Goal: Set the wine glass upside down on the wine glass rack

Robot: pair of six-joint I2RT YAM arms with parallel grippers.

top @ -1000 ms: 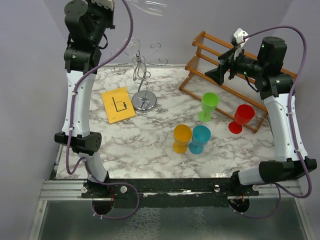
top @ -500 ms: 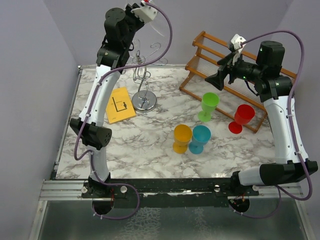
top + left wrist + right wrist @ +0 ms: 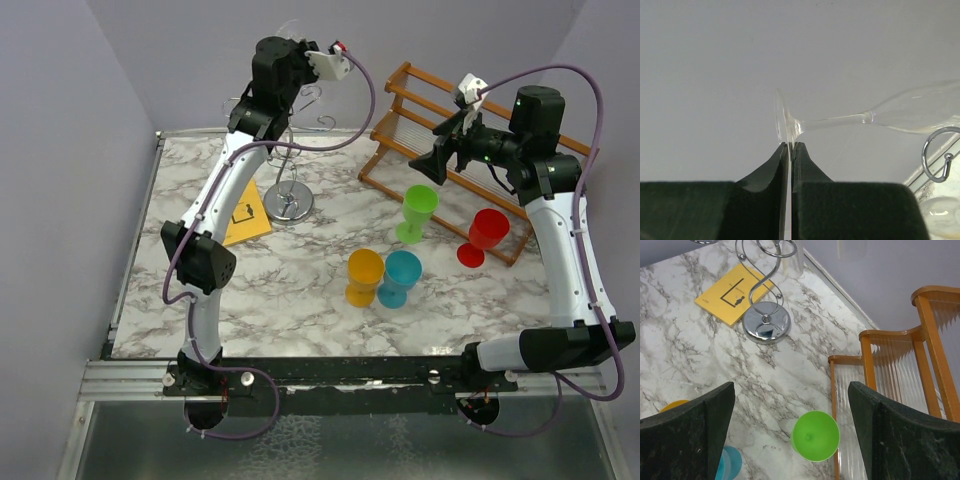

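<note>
Your left claw (image 3: pixel 790 145): pinches glass (image 3: pixel 867 118) by its foot | stem lies sideways from it, bowl beside rack (image 3: pixel 938 154) curl, far edge of table (image 3: pixel 270 300) | your right claw (image 3: pixel 791 405): jaws spread, farther off

Swung the left gripper (image 3: pixel 790 146), clamped on the foot of the wine glass (image 3: pixel 840 121), from the far-left back corner rightward to above the wine glass rack (image 3: pixel 288 150). Leaned the left arm (image 3: pixel 225 190) across the yellow card (image 3: pixel 247 216), hiding part of it. Shifted the right gripper (image 3: pixel 428 158) only slightly.
</note>
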